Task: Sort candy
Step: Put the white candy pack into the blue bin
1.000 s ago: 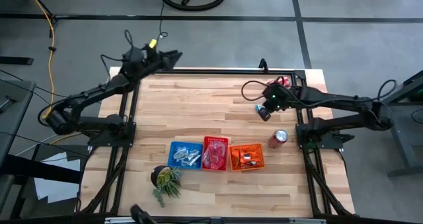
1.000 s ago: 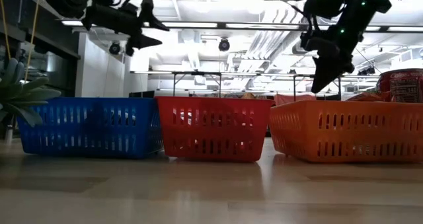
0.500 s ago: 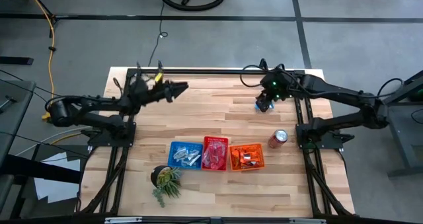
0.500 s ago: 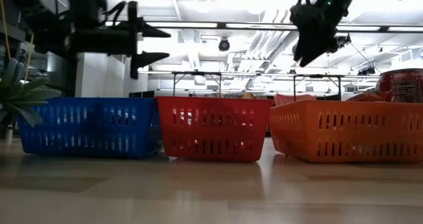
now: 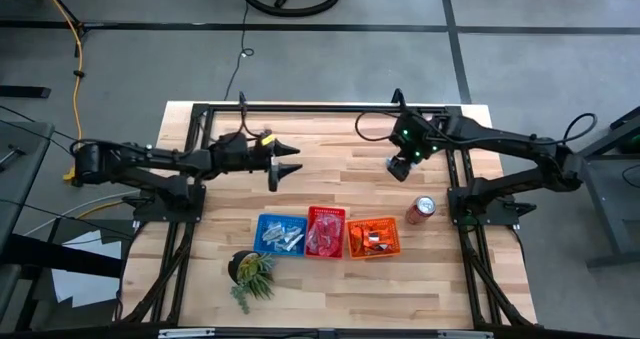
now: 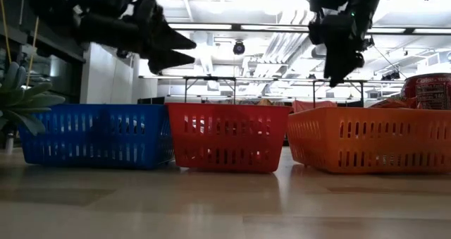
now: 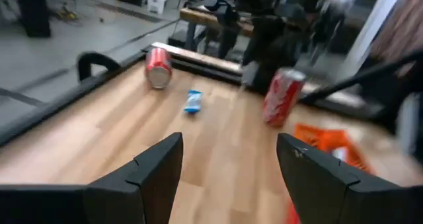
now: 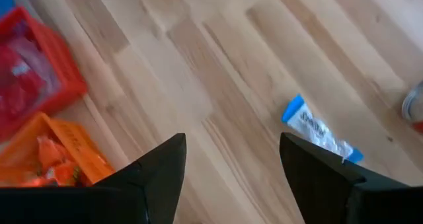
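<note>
bare wood mid-table (image 5: 330, 174), baskets (image 5: 327, 232) and can (image 5: 420, 209) beyond

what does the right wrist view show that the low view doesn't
Only the right wrist view shows the blue and silver candy packet lying loose on the bare wooden table, and the packets lying inside the red basket and the orange basket.

Only the low view shows the plant leaves, the left gripper hanging open in the air, and the room behind.

Both show the blue, red and orange baskets, and the right gripper, open and empty.
</note>
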Motion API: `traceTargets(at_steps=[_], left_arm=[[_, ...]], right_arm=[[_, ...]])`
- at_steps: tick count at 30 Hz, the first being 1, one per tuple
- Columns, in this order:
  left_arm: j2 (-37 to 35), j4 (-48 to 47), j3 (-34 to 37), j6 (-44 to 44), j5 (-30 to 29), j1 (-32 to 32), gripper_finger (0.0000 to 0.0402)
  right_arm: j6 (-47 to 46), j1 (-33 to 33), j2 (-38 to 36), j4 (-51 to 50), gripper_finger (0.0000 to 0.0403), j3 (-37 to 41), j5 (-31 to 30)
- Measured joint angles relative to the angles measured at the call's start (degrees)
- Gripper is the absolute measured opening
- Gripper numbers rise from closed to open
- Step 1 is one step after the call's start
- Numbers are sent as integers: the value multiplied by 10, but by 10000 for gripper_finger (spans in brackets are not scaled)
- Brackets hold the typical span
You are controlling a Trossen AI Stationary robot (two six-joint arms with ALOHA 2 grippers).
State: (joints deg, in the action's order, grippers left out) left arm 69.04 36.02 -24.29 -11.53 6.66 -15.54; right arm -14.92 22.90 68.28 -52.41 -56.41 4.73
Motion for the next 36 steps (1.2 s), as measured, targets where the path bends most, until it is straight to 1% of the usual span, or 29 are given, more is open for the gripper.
traceTargets(at_steps=[3,6,9,12,14,17,20,22,23,26,29,31,36], left_arm=[[4,-49,-33,74,-34,12,232],[14,-55,-45,107,-59,15,232],[25,-53,-49,100,-85,15,232],[34,-64,-48,87,-109,15,232],[37,-68,-48,85,-115,15,232],[38,-76,-48,53,-123,15,232],[38,-75,-48,13,-139,15,232],[38,-75,-48,14,-143,15,232],[38,-75,-48,18,-143,15,232],[38,-75,-48,27,-148,15,232],[38,-75,-48,27,-149,15,232],[38,-75,-48,27,-149,15,232],[38,-74,-48,30,-149,14,232]], right_arm=[[22,0,-1,-9,240,11,0],[62,0,-1,-15,240,29,0],[96,0,-1,-11,240,57,0],[142,0,-1,14,240,93,0],[172,3,-1,52,240,118,-1],[208,17,-1,118,240,156,-3],[247,40,-1,167,240,182,-35],[281,58,-1,185,240,193,-58],[298,68,-1,195,240,199,-60],[337,93,-1,227,240,219,-37],[371,104,-1,247,240,240,-15],[393,106,-1,274,240,255,-21],[402,106,1,333,240,280,-33]])
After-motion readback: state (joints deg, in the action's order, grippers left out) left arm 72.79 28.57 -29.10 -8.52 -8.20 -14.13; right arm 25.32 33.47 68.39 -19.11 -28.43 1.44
